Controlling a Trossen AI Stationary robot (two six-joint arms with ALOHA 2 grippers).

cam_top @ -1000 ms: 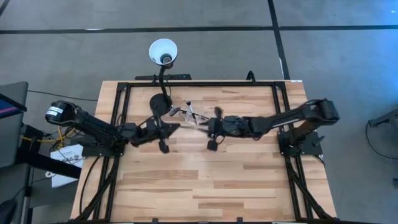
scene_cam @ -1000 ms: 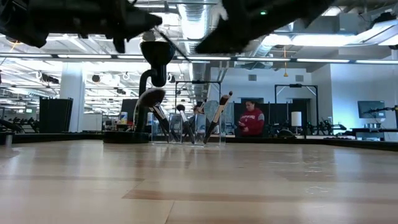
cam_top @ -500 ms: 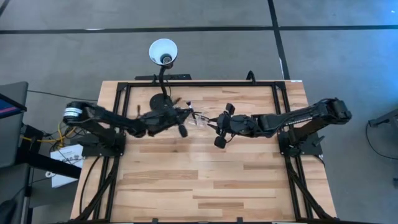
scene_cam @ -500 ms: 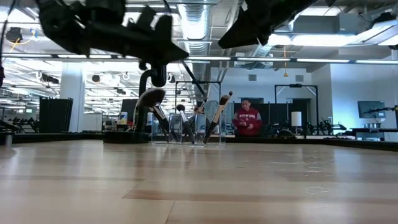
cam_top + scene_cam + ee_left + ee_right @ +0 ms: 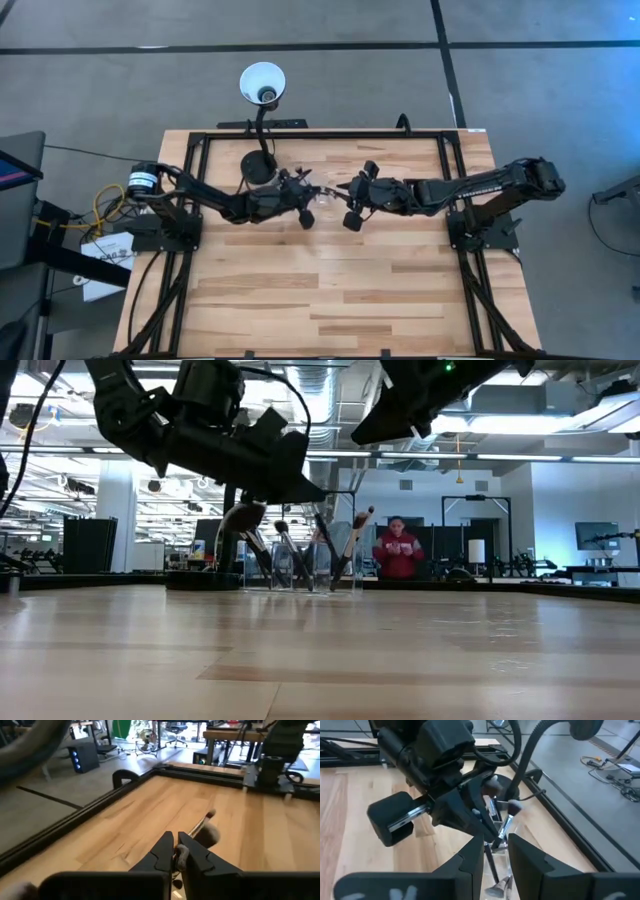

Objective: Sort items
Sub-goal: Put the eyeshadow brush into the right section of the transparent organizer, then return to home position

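Note:
Several dark-handled makeup brushes (image 5: pixel 345 545) stand slanted, heads up, in a clear holder (image 5: pixel 300 572) near the table's far edge. In the high view the holder (image 5: pixel 322 192) lies between my two grippers. My left gripper (image 5: pixel 308 197) hovers just above and left of it, shut on one brush (image 5: pixel 199 826). My right gripper (image 5: pixel 345 197) is open on the holder's right side. In the right wrist view a dark brush handle (image 5: pixel 490 862) shows in the gap between my right gripper's (image 5: pixel 496 854) fingers; whether it touches them I cannot tell. My left gripper (image 5: pixel 175 851) pinches a slim brush by its handle (image 5: pixel 181 851) between the two fingertips. The brush runs on down past the fingers, its dark handle reaching into the holder. The low view shows the gripper (image 5: pixel 288 482) slanting down over the holder from the left.
A black gooseneck lamp stands on its round base (image 5: pixel 257 166) just left of the holder, with its white shade (image 5: pixel 262 82) beyond the far edge. A black frame rail (image 5: pixel 330 133) borders the table. Bare wood (image 5: pixel 320 290) fills the near half. A person (image 5: pixel 398 550) stands in the room behind.
My left gripper has carried its brush toward the table's right and slightly far, from beside the lamp base to the holder, coming down over the standing brushes. My right gripper has drawn back a little to the right and toward the far edge.

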